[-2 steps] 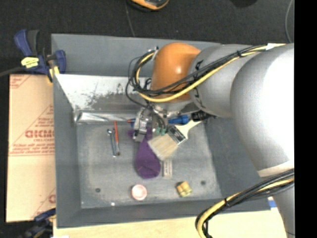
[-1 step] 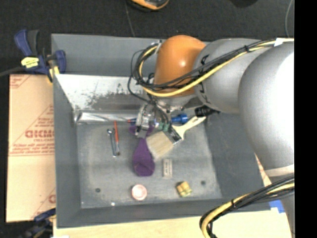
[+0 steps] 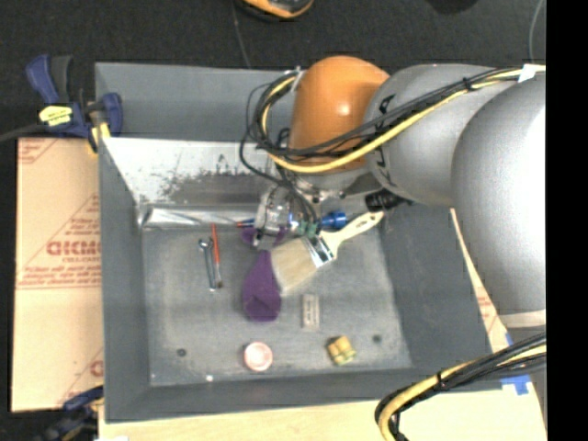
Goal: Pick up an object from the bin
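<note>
Nearest the front wall of the bin (image 3: 124,274): a pink-white round cap (image 3: 257,356) left of centre and a small brass fitting (image 3: 341,349) to its right, well apart from each other, both just short of the wall. Floor between them is bare.

One step farther: a small grey rectangular tag (image 3: 310,310) lying flat, just right of the purple cloth roll (image 3: 261,294). The roll lies lengthwise, near end blunt, far end running up under the hand. A paintbrush (image 3: 299,266) lies diagonally, with its pale bristles touching the roll's right side and its white handle pointing far-right under the arm.

Left of the roll, apart from it: a metal rod tool (image 3: 212,266) with a thin red stick (image 3: 215,242) alongside, both roughly parallel to the left wall.

The hand (image 3: 274,220) sits low over the middle of the bin, right above the far end of the purple roll and next to the brush's ferrule. A bit of purple shows at its left side. Can't tell if the hand is apart or together, or if it touches or clamps anything: the orange wrist cover (image 3: 335,108) and yellow-black cables block it.

Room: wide free floor on the left and near-left; only the far-right corner is covered by the arm. The far wall is just behind the hand, scuffed, with little clearance there.
</note>
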